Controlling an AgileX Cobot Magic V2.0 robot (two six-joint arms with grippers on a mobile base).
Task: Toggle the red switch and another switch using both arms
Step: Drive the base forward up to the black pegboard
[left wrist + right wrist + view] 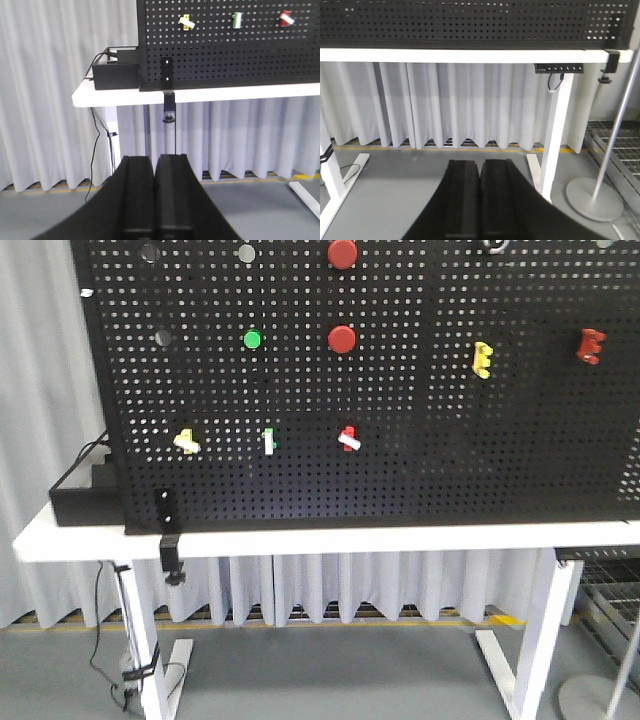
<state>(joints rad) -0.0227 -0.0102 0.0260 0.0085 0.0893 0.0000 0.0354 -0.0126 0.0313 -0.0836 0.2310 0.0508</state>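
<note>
The red switch [348, 438] is a small red toggle with a white lever, low on the black pegboard [500, 470]; it also shows at the top right of the left wrist view [286, 18]. The pale yellow switch [186, 441] sits further left in the same row, and appears again from the left wrist [186, 22]. My left gripper [154, 159] is shut on nothing, low and well back from the board. My right gripper [480, 162] is also shut and empty, below table height, with no switch in its view. Neither arm shows in the front view.
Between the two switches stands a white lever with a green base [269, 440]. Round red buttons [342, 339], a green button [252, 339] and yellow [483, 359] and red [591, 346] pieces sit higher. The white table [300, 538] carries a black box [85, 505]. A pole stand [592, 197] is at right.
</note>
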